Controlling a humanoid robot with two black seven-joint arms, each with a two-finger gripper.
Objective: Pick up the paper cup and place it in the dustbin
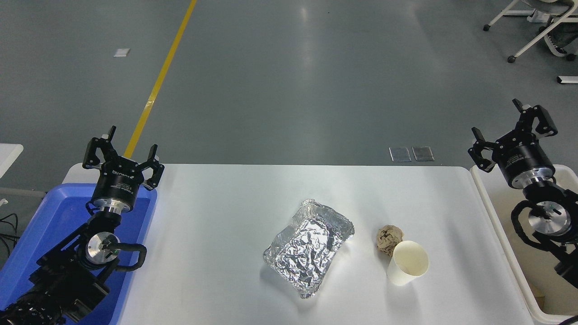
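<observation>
The white paper cup (pixel 407 263) stands on the white table (pixel 216 234) at the right of centre, its cream inside showing. Off the table's right edge sits the off-white dustbin (pixel 499 228), only partly in view. My right gripper (pixel 514 128) hangs open over the bin's far end, well to the right of and beyond the cup, holding nothing. At the lower left my left gripper (pixel 122 151) stays parked above the blue bin, open and empty.
A crumpled brown paper ball (pixel 389 239) touches the cup's far side. A crinkled silver foil tray (pixel 309 247) lies at the table's middle. A blue plastic bin (pixel 45 234) sits off the left edge. Chair legs (pixel 533 31) stand on the floor at the top right.
</observation>
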